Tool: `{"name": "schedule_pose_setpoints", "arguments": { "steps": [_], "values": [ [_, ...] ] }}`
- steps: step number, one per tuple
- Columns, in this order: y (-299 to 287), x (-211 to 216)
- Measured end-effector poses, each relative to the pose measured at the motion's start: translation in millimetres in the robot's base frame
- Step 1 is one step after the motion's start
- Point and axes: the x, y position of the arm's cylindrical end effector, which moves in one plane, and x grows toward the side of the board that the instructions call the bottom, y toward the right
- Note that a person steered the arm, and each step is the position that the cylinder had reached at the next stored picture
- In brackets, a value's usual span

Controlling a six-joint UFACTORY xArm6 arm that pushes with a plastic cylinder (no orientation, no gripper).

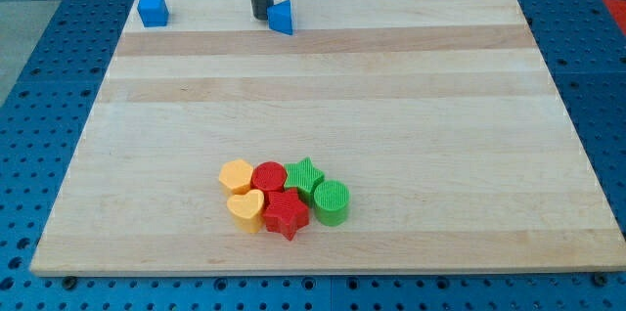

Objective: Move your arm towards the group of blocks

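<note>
- Camera view shows my tip [260, 18] down on the far edge of the wooden board [411, 106], touching or just beside the left face of a blue block [282, 18] that looks wedge-shaped.
- A second blue block [152, 10], a cube, sits on the far left corner, well apart from everything.
- No jaws to report here: the arm ends in a plain rod, so there is nothing to open or close.
- And the target: the group sits near the front, slightly left of centre, packed tight: orange hexagon [236, 175], red cylinder [269, 176], green star [305, 176], yellow heart [245, 209], red star [286, 214], green cylinder [332, 202].
- Best line, I judge: come straight toward the near side, veering a touch right, over bare wood.
- Peel away from the wedge-shaped block first, so it is not dragged along.
- Slow down on approach and stop just short of the red cylinder, or the cluster scatters.
</note>
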Motion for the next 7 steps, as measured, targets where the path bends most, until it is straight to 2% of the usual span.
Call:
{"name": "schedule_pose_setpoints", "arguments": {
  "steps": [1, 3, 4, 5, 7],
  "values": [
    [16.5, 9.2],
    [8.6, 16.3],
    [-31.6, 14.8],
    [-60.5, 34.0],
    [-61.9, 138.5]
  ]
}}
